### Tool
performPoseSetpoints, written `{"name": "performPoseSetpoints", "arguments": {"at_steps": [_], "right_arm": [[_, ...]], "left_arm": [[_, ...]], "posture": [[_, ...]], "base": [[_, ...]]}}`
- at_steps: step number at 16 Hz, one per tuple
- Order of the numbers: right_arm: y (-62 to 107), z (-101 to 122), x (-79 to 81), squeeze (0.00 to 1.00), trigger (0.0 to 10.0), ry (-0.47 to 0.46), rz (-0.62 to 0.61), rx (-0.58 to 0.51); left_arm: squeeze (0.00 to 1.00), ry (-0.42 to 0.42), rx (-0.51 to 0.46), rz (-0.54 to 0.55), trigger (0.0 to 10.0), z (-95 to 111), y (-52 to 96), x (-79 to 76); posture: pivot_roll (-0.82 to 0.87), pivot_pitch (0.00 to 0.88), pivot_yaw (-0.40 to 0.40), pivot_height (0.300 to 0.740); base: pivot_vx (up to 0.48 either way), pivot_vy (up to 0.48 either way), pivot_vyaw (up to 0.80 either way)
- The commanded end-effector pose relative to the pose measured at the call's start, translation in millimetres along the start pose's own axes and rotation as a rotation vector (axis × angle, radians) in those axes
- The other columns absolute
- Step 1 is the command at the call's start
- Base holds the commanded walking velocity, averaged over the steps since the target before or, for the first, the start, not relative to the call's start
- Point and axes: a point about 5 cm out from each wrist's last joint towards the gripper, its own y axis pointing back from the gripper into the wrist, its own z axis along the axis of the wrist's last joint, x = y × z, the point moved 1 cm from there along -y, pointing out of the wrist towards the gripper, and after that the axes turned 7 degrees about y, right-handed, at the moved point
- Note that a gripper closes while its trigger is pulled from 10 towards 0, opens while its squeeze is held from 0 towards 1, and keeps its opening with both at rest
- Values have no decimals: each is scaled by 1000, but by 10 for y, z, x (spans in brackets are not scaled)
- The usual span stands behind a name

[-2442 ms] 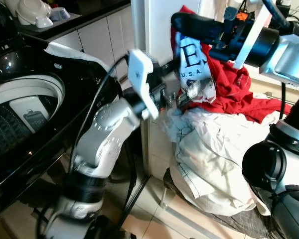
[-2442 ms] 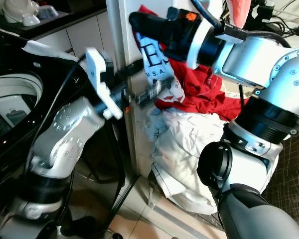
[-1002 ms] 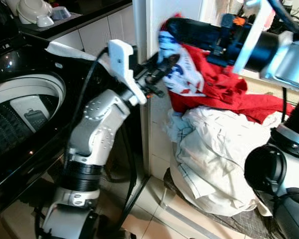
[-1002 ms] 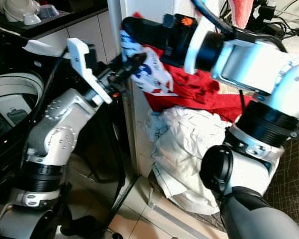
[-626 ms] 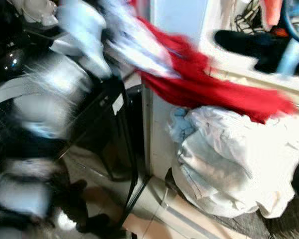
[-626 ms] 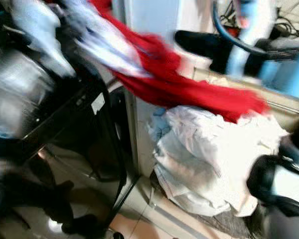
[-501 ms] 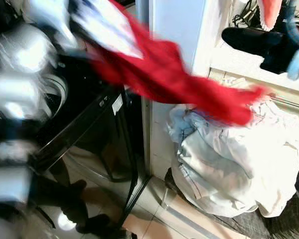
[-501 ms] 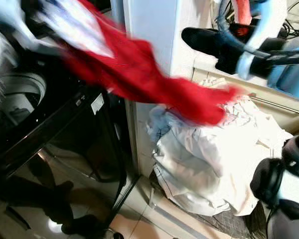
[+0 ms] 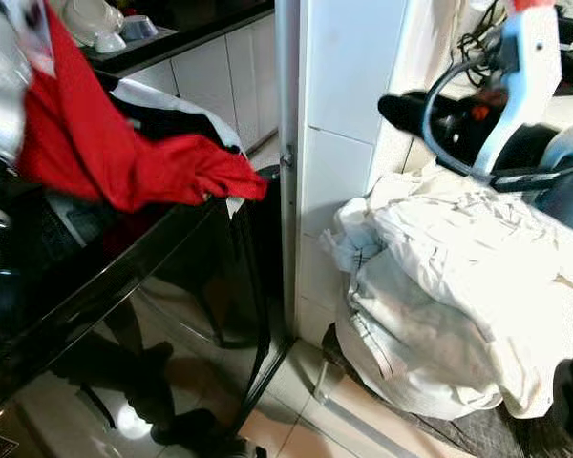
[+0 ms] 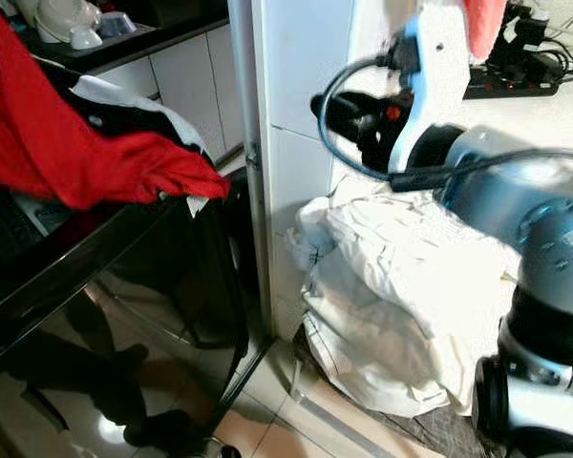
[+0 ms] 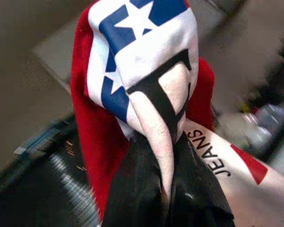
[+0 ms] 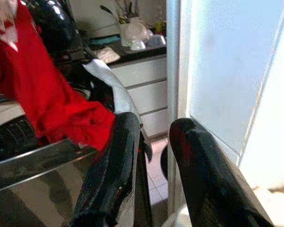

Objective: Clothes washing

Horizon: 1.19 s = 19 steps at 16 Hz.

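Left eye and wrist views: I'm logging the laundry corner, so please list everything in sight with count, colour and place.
Red T-shirt: one, red with a white-and-blue print, hanging over the washing machine, pinched by the left gripper.
Washing machine: one, glossy black, on the left.
White laundry pile: one heap, white, on a dark seat right of the pillar.
Pillar: one, white tiled, centre.
Dishes: a few, white, on the dark counter behind.
Left gripper: black fingers shut on the shirt.
Right gripper: black fingers apart, raised above the pile.
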Motion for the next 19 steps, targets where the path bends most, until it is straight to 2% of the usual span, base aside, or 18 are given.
{"name": "performPoseSetpoints", "arguments": {"at_steps": [1, 2, 3, 4, 5, 6, 7, 8, 9, 10, 11, 12, 13, 14, 16, 19], "right_arm": [[-15, -6, 57, 0, 10000, 27, 7, -14], [-33, -68, 97, 0, 10000, 31, 22, -4], [-40, -136, 138, 0, 10000, 37, 43, 24], [-40, -162, 154, 0, 10000, 38, 51, 37], [-29, -281, 215, 0, 10000, 21, 96, 103], [-26, -300, 225, 0, 10000, 16, 104, 112], [-6, -386, 270, 0, 10000, -25, 163, 180], [5, -409, 296, 0, 10000, -32, 191, 195], [40, -436, 396, 0, 10000, -28, 276, 201], [106, -460, 560, 0, 10000, -1, 407, 195], [154, -476, 658, 0, 10000, 20, 484, 194], [253, -522, 804, 0, 10000, 66, 602, 214], [277, -550, 829, 0, 10000, 85, 620, 236], [213, -555, 756, 0, 10000, 88, 552, 245], [160, -553, 667, 0, 10000, 92, 490, 235], [127, -554, 629, 0, 10000, 95, 466, 223]], "left_arm": [[0, -56, 41, -72, 10000, -97, 20, -128], [675, -40, 98, -129, 10000, -215, 56, -253], [1000, -30, 164, -220, 10000, -317, 100, -383], [1000, -17, 182, -243, 10000, -340, 112, -416], [1000, 21, 262, -296, 10000, -444, 152, -502], [1000, 26, 276, -304, 10000, -462, 157, -512], [1000, 107, 345, -344, 10000, -533, 184, -547], [1000, 119, 374, -371, 10000, -561, 199, -565], [1000, 167, 409, -413, 10000, -597, 229, -606], [1000, 200, 429, -447, 10000, -623, 258, -638], [1000, 213, 441, -463, 10000, -637, 273, -652], [1000, 175, 456, -478, 10000, -670, 291, -648], [1000, 137, 464, -471, 10000, -705, 299, -623], [1000, 74, 466, -425, 10000, -755, 285, -522], [1000, 33, 441, -372, 10000, -719, 238, -395], [1000, 56, 442, -406, 10000, -665, 230, -373]], "posture": [[-75, 0, 79, 740], [-77, 0, 78, 740], [-77, 0, 78, 740], [-78, 0, 78, 740], [-78, 0, 77, 740], [-79, 0, 78, 740], [-80, 0, 79, 740], [-81, 0, 80, 740], [-82, 0, 80, 740], [-80, 0, 78, 740], [-78, 0, 76, 740], [-76, 0, 72, 740], [-76, 0, 72, 740], [-66, 0, 63, 740], [-62, 0, 59, 740], [-53, 0, 55, 740]], "base": [[0, 0, 0], [0, 0, 0], [0, 0, 0], [0, 0, 0], [0, 0, 0], [0, 0, 0], [0, 0, 0], [0, 0, 0], [0, 0, 0], [0, 0, 0], [0, 0, 0], [0, 0, 0], [0, 0, 0], [0, 0, 0], [0, 0, 0], [0, 0, 0]]}}
